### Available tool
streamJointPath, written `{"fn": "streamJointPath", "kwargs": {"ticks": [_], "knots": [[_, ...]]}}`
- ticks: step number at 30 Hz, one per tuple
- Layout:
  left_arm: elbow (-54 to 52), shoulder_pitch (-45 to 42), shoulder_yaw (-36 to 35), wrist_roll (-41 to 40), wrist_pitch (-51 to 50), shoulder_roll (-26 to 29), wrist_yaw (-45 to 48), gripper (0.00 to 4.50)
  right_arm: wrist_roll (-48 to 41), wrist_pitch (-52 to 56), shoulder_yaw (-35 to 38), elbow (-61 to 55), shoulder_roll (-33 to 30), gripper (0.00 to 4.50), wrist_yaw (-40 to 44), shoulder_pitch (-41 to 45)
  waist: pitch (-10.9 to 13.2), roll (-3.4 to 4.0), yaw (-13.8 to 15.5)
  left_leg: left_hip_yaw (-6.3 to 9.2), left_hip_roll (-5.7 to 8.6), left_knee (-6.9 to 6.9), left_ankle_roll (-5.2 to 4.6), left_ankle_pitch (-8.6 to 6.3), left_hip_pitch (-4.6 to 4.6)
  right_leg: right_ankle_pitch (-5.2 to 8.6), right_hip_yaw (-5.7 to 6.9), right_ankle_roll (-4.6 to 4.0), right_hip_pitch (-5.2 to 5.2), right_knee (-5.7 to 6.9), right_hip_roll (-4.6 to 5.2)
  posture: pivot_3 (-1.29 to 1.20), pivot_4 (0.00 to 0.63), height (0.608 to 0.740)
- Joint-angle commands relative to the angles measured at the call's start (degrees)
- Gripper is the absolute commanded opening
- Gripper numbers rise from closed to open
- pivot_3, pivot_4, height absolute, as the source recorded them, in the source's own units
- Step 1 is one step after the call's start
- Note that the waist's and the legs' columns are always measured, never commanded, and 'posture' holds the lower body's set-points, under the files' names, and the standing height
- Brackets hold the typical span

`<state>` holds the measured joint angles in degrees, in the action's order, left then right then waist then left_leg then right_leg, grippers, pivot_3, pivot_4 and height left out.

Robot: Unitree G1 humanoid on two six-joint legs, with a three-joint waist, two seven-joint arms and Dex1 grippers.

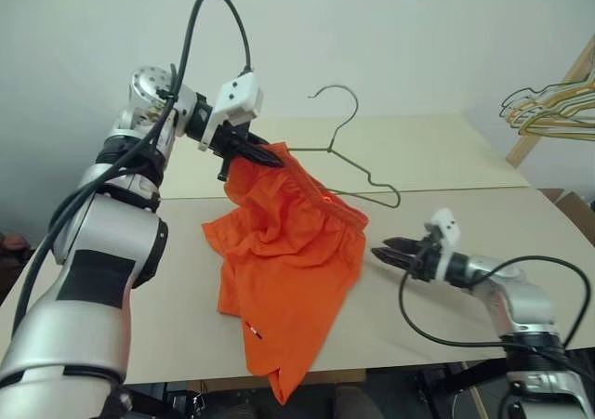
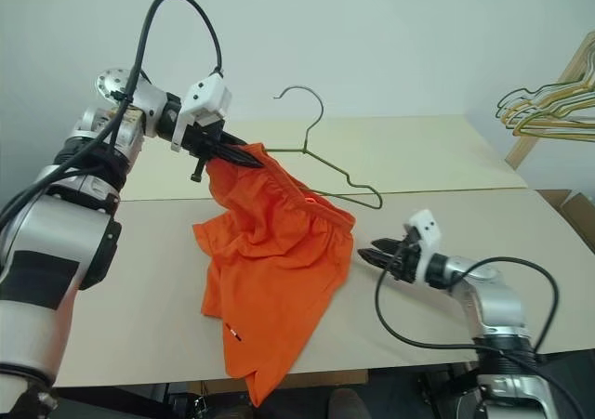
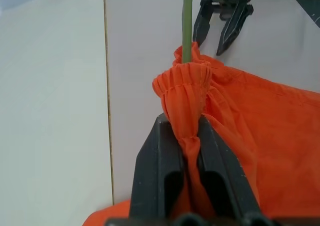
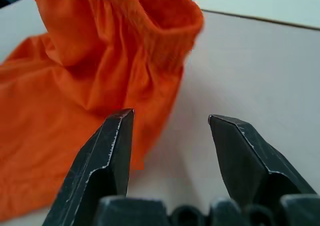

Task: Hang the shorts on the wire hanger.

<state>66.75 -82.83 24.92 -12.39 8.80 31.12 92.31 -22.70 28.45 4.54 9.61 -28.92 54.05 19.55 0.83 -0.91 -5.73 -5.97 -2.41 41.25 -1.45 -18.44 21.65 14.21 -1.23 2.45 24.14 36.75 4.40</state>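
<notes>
Orange shorts [image 1: 284, 280] pinched with wire hanger [image 1: 358, 163] by left gripper [image 1: 256, 151]; right gripper [image 1: 395, 252] open, empty; waistband might slip off

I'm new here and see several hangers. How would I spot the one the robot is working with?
Start at the pale table and find the orange shorts that the left end effector holds up by the waistband. The wire hanger rises just behind them, a single dark green wire triangle with a curved hook, unlike the pale bunch of hangers at the far right.
</notes>
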Motion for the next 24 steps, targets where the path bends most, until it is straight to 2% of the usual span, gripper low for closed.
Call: {"fn": "streamJointPath", "kwargs": {"ticks": [1, 7, 8, 11, 17, 24], "knots": [[-1.25, -1.11, -1.5, -0.89, 0.47, 0.61, 0.19, 0.0, 0.32, -2.41, -0.32, 1.77, 1.04, 2.85, -0.43, 3.22, 0.0, 0.0, 0.11, 0.06, 0.01, 0.0, 0.0, 0.0, 0.03, 0.0, 0.01, 0.0, -0.01, 0.01, 0.0, -0.08, 0.0, 0.74], [-1.22, -0.86, -1.76, -0.75, 0.52, 0.59, 0.19, 0.0, 0.22, -1.72, -2.25, 6.26, 2.83, 2.85, 0.88, 7.21, 0.0, 0.0, 0.08, 0.14, 0.06, 0.04, 0.01, 0.01, 0.13, -0.03, 0.01, 0.05, -0.01, 0.04, 0.01, -0.07, 0.0, 0.74], [-1.22, -0.85, -1.8, -0.72, 0.53, 0.6, 0.19, 0.0, 0.22, -1.58, -2.31, 6.87, 2.98, 2.68, 0.79, 7.62, 0.0, 0.0, 0.07, 0.16, 0.06, 0.05, 0.01, 0.01, 0.13, -0.03, 0.02, 0.05, -0.01, 0.06, 0.01, -0.07, 0.0, 0.74], [-1.1, -0.85, -2.01, -0.52, 0.53, 0.67, 0.19, 0.0, -0.64, -0.2, -1.81, 8.15, 3.32, 2.02, 0.56, 8.59, 0.0, 0.0, 0.06, 0.17, 0.06, 0.06, 0.01, 0.01, 0.14, -0.03, 0.02, 0.05, -0.01, 0.06, 0.01, -0.07, 0.0, 0.74], [-0.97, -0.59, -2.27, -0.25, 0.73, 0.93, 0.19, 0.0, -1.08, 0.64, -1.58, 7.69, 3.34, 0.04, 0.13, 8.45, 0.0, 0.01, 0.04, 0.18, 0.05, 0.06, 0.01, 0.01, 0.14, -0.03, 0.02, 0.05, 0.0, 0.09, 0.01, -0.07, 0.0, 0.74], [-0.44, -0.56, -2.84, 1.33, 1.19, 0.94, 0.19, 0.0, -1.14, 0.41, 0.05, 7.06, 2.52, 0.04, -1.58, 7.31, 0.0, 0.01, 0.07, 0.18, 0.06, 0.06, 0.01, 0.01, 0.14, -0.03, 0.02, 0.05, 0.0, 0.11, 0.01, -0.06, 0.0, 0.74]]}}
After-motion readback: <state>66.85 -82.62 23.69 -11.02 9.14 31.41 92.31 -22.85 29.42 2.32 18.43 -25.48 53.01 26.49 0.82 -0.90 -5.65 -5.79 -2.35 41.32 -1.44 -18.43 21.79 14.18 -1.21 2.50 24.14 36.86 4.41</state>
